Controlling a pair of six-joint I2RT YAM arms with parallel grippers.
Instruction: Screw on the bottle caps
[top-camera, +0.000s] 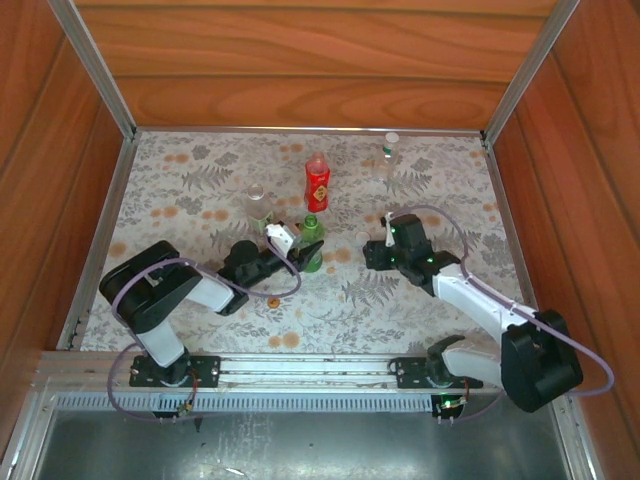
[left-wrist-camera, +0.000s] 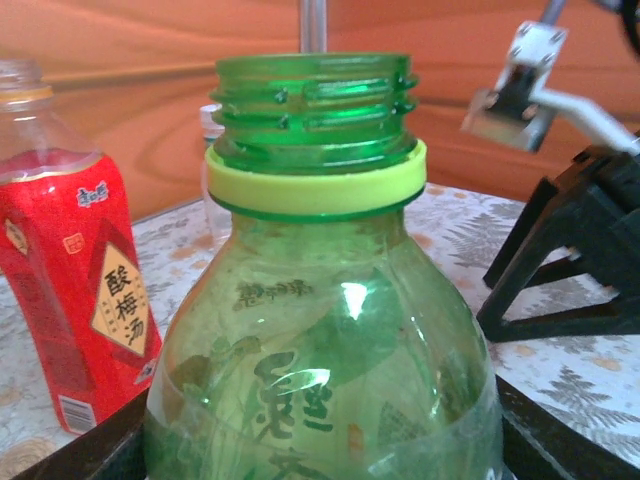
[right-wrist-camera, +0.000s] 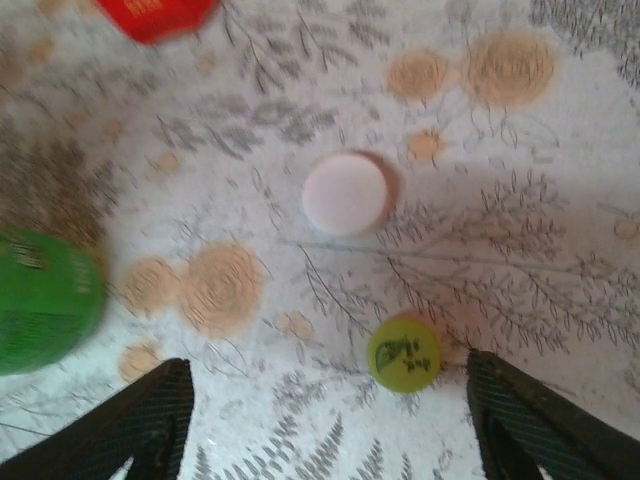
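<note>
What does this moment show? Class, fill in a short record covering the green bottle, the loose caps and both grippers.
green bottle: upright, neck threads bare, no cap on
left gripper: fingers either side of the green bottle; grip unclear
loose caps: white cap and yellow-green cap, lying flat on the table, apart
right gripper: open over the table, yellow-green cap between its fingers, not gripped
red bottle: upright, beyond the green bottle

酸梅汤 on the red bottle (left-wrist-camera: 60, 300)

gripper (right-wrist-camera: 328, 368) spread wide | yellow-green cap (right-wrist-camera: 404, 353) beside one finger (right-wrist-camera: 520, 410) | white cap (right-wrist-camera: 345, 194) beyond
</note>
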